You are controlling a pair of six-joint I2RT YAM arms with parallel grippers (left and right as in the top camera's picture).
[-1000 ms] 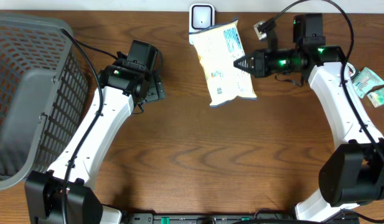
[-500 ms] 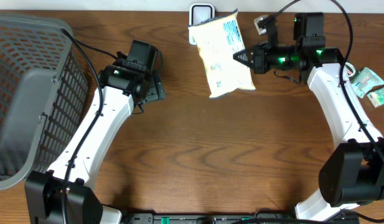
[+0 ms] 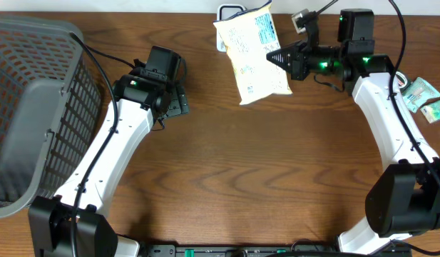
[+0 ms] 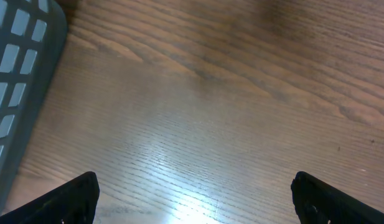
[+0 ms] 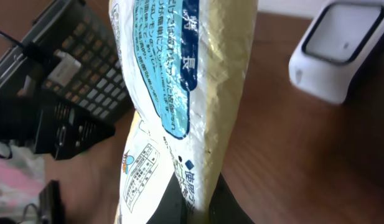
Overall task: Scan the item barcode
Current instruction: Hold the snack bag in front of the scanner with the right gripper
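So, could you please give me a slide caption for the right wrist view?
Right pincer holds a yellow snack bag near the white scanner.

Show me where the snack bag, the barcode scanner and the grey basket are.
snack bag point(image 3: 249, 64), overhead view, middle of its printed face.
barcode scanner point(image 5: 337, 40), right wrist view, its dark window.
grey basket point(image 3: 73, 118), overhead view, its mesh side wall.

Open counter point(image 3: 262, 178) across centre and lower frame, passable throughout. Blocked at left by grey basket point(image 3: 34, 107), at top centre by scanner point(image 3: 227, 9) with snack bag point(image 3: 252, 57) overlapping it, at right edge by small packets point(image 3: 428, 98).
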